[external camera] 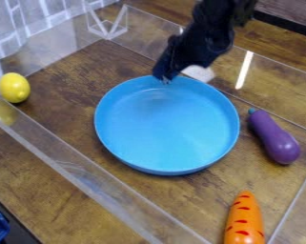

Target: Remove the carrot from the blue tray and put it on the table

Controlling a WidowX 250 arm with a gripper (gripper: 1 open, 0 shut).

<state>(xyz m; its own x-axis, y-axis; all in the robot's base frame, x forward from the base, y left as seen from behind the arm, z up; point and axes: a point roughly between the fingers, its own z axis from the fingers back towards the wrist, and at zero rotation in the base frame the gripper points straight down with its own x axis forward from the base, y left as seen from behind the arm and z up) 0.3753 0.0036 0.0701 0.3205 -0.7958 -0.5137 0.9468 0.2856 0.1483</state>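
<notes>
Carrot [244, 218] is lying lower right of frame, off blue tray [167, 127]; looking light, stiff, smooth; mid-body suiting your grip. Gripper [166, 74] blurring, finger spread unclear.

Smooth plastic blue tray [167, 127], wood-grain table [66, 73]

There is one camera only; it looks from above, at a slant, down to the surface [56, 74], quite near, with the round blue tray [167, 126] around the middle of its view
</notes>
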